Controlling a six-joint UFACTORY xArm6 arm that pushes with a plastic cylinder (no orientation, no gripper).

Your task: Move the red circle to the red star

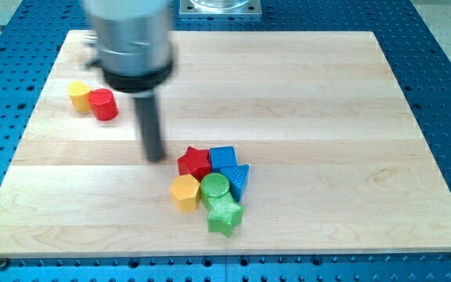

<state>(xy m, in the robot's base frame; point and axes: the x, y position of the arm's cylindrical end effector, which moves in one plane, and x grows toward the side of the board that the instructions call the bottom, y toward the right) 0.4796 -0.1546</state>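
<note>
Arm: my blurred grey housing (129, 35) enters from the view's top left and hangs over the board.
Collar: a black ring (135, 76) closes the housing's lower end.
Rod: my dark rod (149, 121) drops straight down from the collar, upright, with hardly any tilt.
Tip: my tip (156, 159) sits low at board level, left of centre in the view.
Contact: my tip touches nothing but the surface beneath it.
</note>
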